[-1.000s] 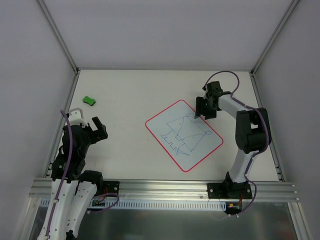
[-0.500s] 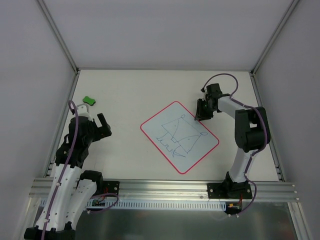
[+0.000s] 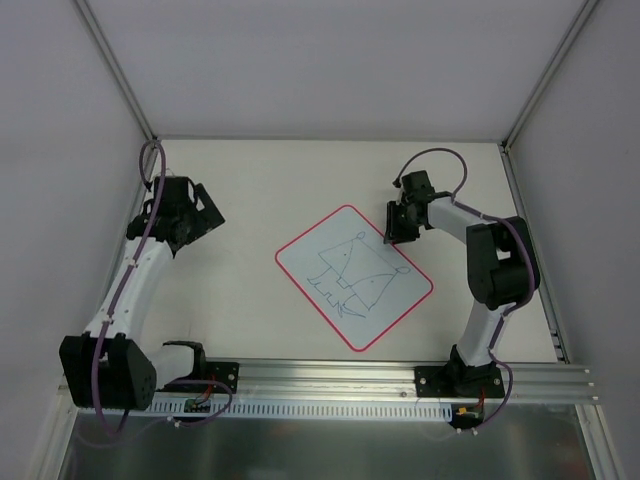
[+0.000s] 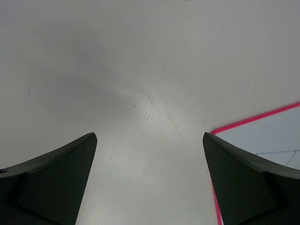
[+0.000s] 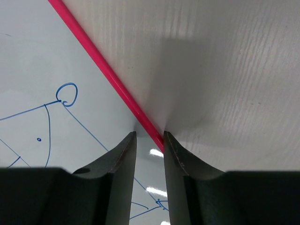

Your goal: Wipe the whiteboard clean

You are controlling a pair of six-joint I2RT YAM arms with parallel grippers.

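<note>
The whiteboard (image 3: 353, 277) lies tilted at the table's middle, white with a red border and a blue line drawing. My right gripper (image 3: 396, 226) is at its far right edge. In the right wrist view the jaws (image 5: 150, 134) are nearly closed astride the red border of the whiteboard (image 5: 47, 70). My left gripper (image 3: 204, 214) is stretched out at the far left and is open and empty. In the left wrist view (image 4: 150, 137) it is over bare table, with a corner of the whiteboard (image 4: 267, 133) at the right. The small green eraser does not show in any view.
Grey walls and metal posts (image 3: 120, 75) close in the table on three sides. The aluminium rail (image 3: 330, 378) with both arm bases runs along the near edge.
My left arm has swung up and out to the far left, over where the green eraser lay, and now covers it. My right gripper and the whiteboard have shifted left together.
</note>
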